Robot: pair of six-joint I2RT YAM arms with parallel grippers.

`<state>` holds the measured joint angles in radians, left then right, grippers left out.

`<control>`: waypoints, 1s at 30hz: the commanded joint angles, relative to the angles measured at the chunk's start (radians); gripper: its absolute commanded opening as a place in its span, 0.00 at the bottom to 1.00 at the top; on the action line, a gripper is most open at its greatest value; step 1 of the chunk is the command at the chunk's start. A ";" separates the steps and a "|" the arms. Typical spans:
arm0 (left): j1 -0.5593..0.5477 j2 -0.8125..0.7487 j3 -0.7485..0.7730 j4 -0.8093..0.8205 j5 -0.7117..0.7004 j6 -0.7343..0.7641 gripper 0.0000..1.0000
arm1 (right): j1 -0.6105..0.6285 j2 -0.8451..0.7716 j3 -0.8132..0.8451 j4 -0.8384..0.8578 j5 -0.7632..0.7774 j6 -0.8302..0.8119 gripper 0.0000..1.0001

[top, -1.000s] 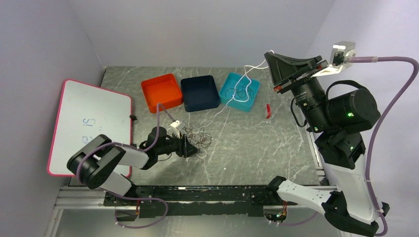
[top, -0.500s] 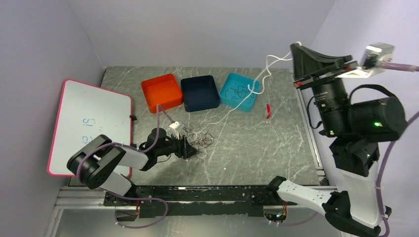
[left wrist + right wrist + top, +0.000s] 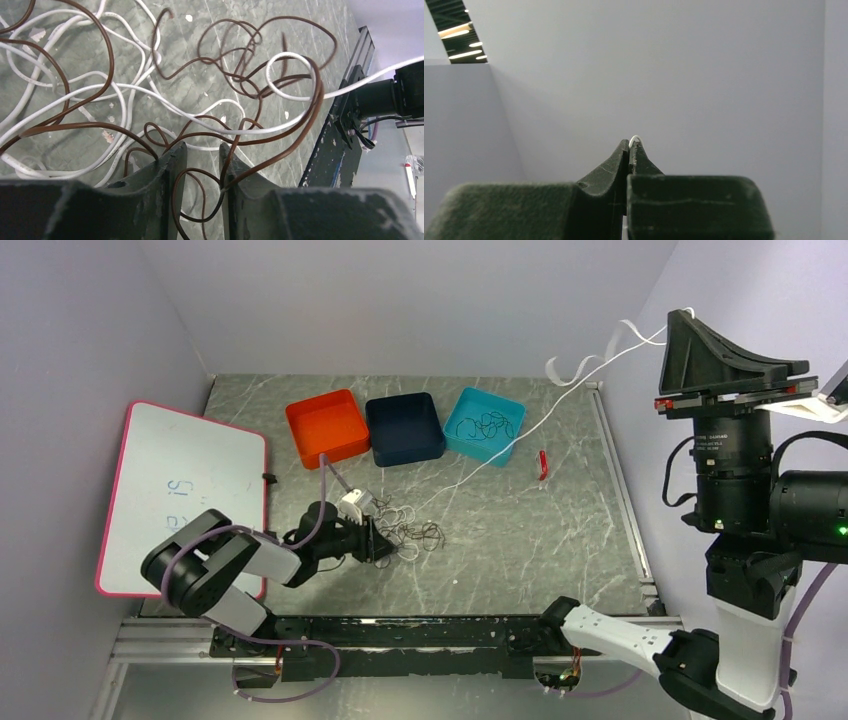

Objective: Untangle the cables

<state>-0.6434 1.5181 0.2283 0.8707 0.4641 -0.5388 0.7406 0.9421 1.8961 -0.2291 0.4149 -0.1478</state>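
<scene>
1. Cables (image 3: 405, 530): brown and white strands lie heaped on the table (image 3: 560, 540), near left, directly ahead of the left gripper (image 3: 202, 150), which is the nearer arm.
2. Left jaws: apart by a narrow gap. A loop of brown cable (image 3: 317, 95) lies inside it and is not pinched.
3. Long axis: the white cable (image 3: 520, 435) runs taut from the heap up to the far right, into the right gripper (image 3: 682, 318), whose jaws are clamped on it high above the table.
4. Judgement: the white strand will leave the heap rightward only if the brown loops are pinned.
5. Obscured: the crossings inside the heap cannot be traced, and no plug ends are discernible.
</scene>
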 commanded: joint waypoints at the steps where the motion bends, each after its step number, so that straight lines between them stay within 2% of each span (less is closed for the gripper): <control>1: -0.005 0.025 -0.012 0.046 -0.027 0.008 0.33 | 0.001 -0.029 0.003 0.084 0.059 -0.068 0.00; 6: -0.005 0.044 -0.015 0.058 -0.033 -0.002 0.22 | 0.001 -0.046 0.000 0.135 0.094 -0.109 0.00; 9: -0.006 0.052 -0.018 0.063 -0.034 -0.005 0.20 | 0.002 -0.058 -0.006 0.165 0.114 -0.131 0.00; 13: -0.006 0.054 -0.015 0.056 -0.036 -0.002 0.21 | 0.003 -0.060 0.004 0.177 0.134 -0.161 0.00; 19: -0.004 0.053 -0.014 0.041 -0.054 -0.001 0.28 | 0.001 -0.063 0.009 0.189 0.156 -0.197 0.00; 21: -0.005 0.052 -0.015 0.039 -0.058 0.000 0.24 | 0.001 -0.068 0.011 0.196 0.163 -0.211 0.00; 24: -0.006 0.054 -0.017 0.034 -0.063 0.000 0.08 | 0.002 -0.071 0.020 0.209 0.177 -0.237 0.00; 30: -0.005 0.058 -0.011 -0.002 -0.096 -0.004 0.07 | 0.003 -0.064 0.043 0.221 0.206 -0.295 0.00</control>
<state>-0.6434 1.5635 0.2192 0.8776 0.4118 -0.5491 0.7406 0.8875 1.9087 -0.0505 0.5873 -0.3782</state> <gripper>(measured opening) 0.078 0.017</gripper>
